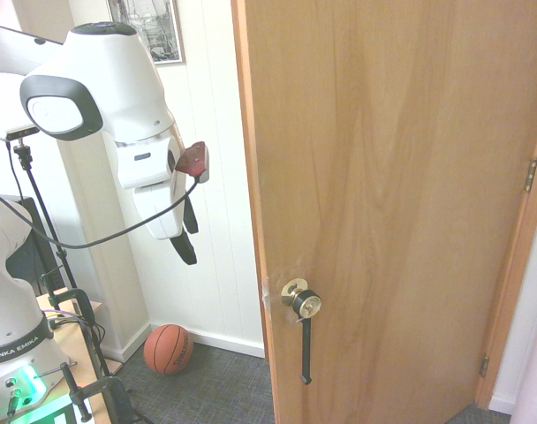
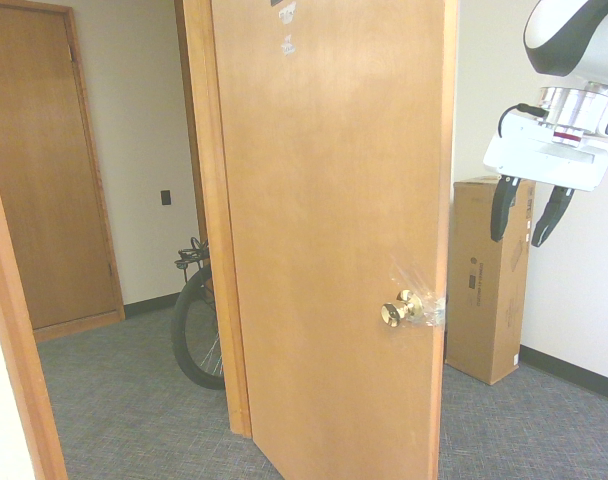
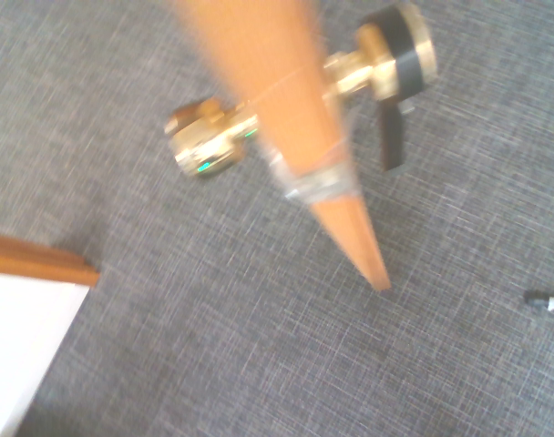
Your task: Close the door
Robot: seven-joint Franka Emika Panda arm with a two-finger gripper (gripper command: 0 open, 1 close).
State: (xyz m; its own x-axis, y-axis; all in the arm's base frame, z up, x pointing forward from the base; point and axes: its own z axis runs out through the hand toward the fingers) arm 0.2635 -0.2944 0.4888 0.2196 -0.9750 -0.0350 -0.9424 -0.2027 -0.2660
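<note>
The door [image 1: 401, 177] is a tall light-brown wood-grain panel standing ajar, with brass hinges [image 1: 531, 174] on its right side. A round brass knob [image 1: 301, 302] with a thin black strap [image 1: 305, 349] hanging from it sits near its free edge. From the other side the door [image 2: 324, 200] shows a second knob [image 2: 399, 308] and clear tape over the latch. My gripper [image 2: 527, 228] hangs open and empty beside the free edge, above knob height and apart from the door. The wrist view looks down the door's edge [image 3: 286, 109] with both knobs.
A basketball [image 1: 169, 349] lies on the grey carpet by the white panelled wall [image 1: 215, 132]. A tall cardboard box [image 2: 489, 275] stands against the wall below the gripper. A bicycle wheel [image 2: 194, 330] shows behind the door frame. Another wooden door [image 2: 44, 170] is far left.
</note>
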